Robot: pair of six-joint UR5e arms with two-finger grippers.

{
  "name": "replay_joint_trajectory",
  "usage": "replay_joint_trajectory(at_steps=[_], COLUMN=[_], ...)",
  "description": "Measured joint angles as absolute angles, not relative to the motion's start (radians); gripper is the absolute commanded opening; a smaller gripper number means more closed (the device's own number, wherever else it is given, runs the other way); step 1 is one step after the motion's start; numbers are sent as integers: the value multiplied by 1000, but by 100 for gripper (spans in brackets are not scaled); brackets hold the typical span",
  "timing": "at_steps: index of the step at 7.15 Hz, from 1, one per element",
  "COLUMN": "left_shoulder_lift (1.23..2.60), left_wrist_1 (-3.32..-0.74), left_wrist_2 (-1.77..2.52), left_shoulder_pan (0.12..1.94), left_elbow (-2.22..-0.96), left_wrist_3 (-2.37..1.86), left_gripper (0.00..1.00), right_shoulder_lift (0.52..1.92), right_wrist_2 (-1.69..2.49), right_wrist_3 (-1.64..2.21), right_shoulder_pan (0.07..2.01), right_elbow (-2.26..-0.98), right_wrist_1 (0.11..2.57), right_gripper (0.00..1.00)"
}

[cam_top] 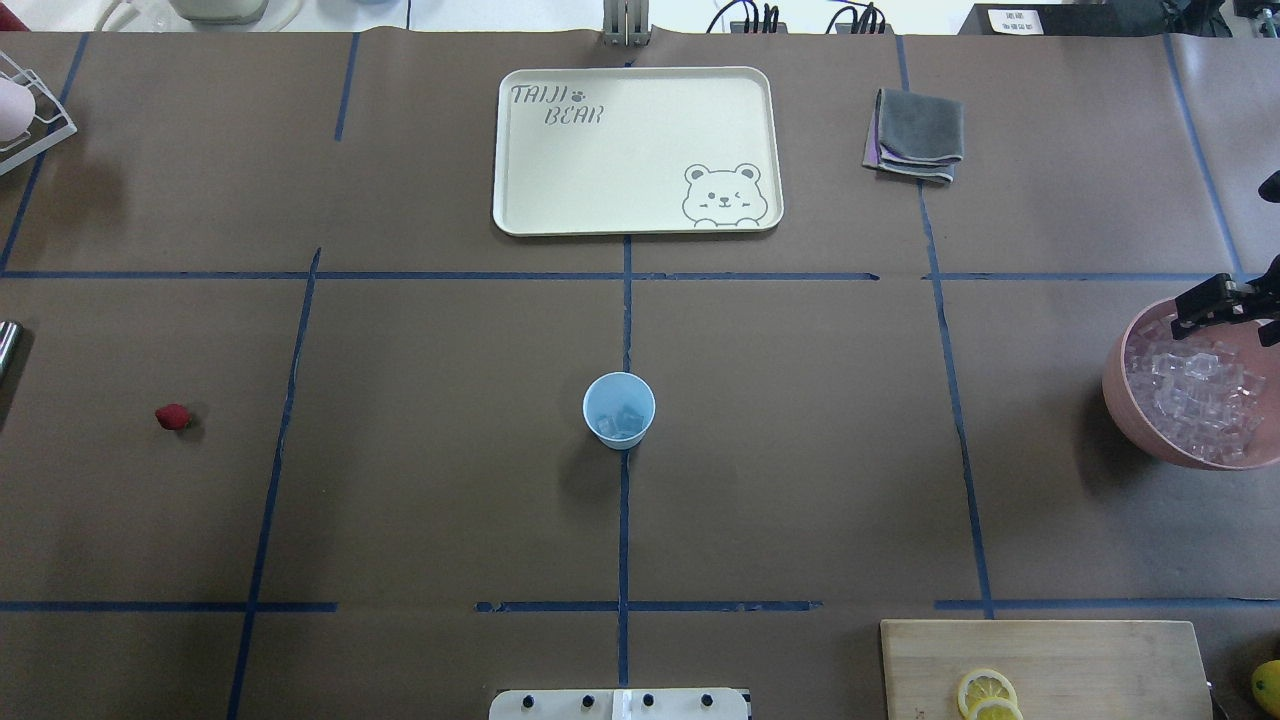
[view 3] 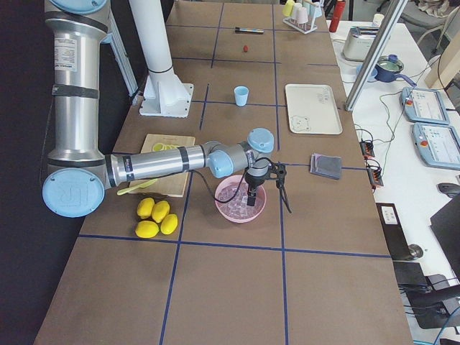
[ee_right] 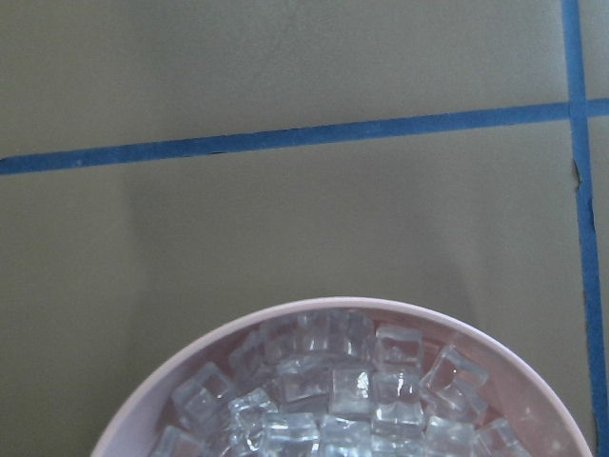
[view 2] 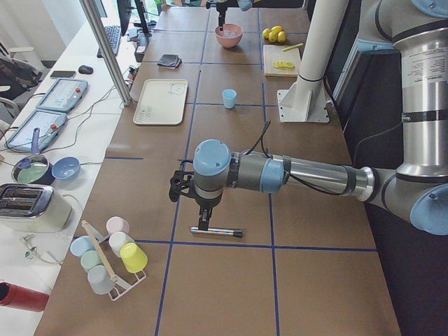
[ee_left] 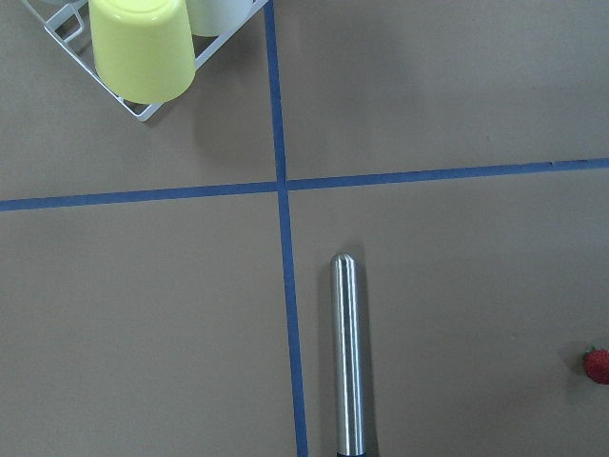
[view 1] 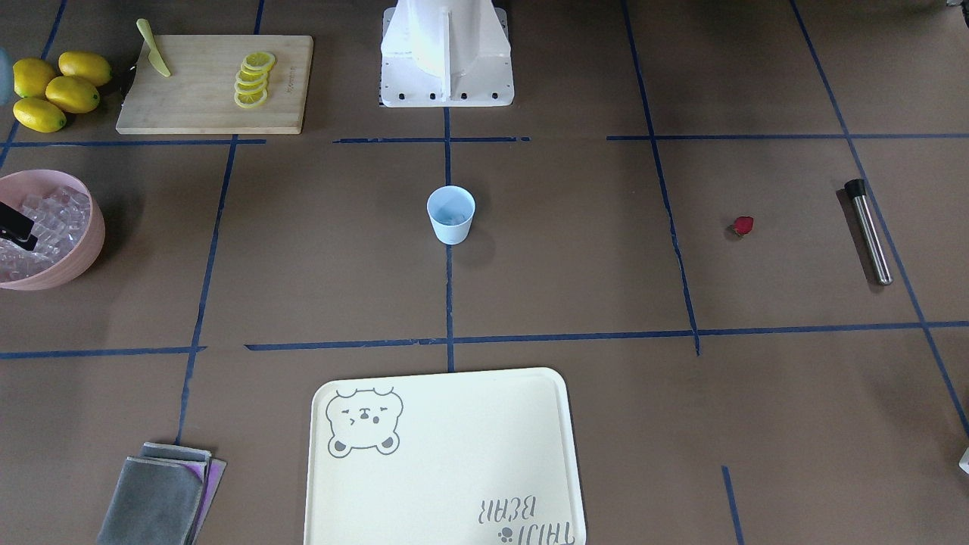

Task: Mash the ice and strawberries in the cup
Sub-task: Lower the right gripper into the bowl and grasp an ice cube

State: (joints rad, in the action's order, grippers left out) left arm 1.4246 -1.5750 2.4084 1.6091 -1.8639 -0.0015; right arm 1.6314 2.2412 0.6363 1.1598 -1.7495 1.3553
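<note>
Brown taped table holds the cup (cam_top: 619, 410) at centre and the strawberry (cam_top: 172, 417) well apart, while the right gripper (cam_top: 1228, 322), fingers seemingly spread and empty, hangs over the bowl (cam_top: 1122, 415) of ice (cam_top: 1195, 390) and should close squarely on one cube; the left gripper's opening cannot be told.

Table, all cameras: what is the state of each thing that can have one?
ice: heaped in the pink bowl; a few cubes in the cup.
cup: upright, no berry in it.
strawberry: whole, lying on the table, apart from the cup.
muddler: lying flat, ungrasped.
tray: empty.
left gripper: over the muddler; cannot tell if open or shut.
right gripper: over the pink bowl; open.
</note>
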Motion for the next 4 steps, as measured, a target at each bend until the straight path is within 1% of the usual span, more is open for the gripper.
replay_joint_trajectory(at_steps=[1,4], left_shoulder_lift=[1424,1424], left_wrist_1=[-1575,-1575], left_wrist_2=[2408,2408], left_shoulder_pan=[1609,1609], left_elbow=[-1866,-1867], left_wrist_3=[-2,-2], left_gripper=[100,100], right_shoulder_lift=[1632,1630], right_wrist_2=[2241,2241], right_wrist_3=[636,633], right_shoulder_pan=[1159,1150], right_elbow=[-1729,-1725], right_wrist_1=[1333,1314], right_gripper=[88,87])
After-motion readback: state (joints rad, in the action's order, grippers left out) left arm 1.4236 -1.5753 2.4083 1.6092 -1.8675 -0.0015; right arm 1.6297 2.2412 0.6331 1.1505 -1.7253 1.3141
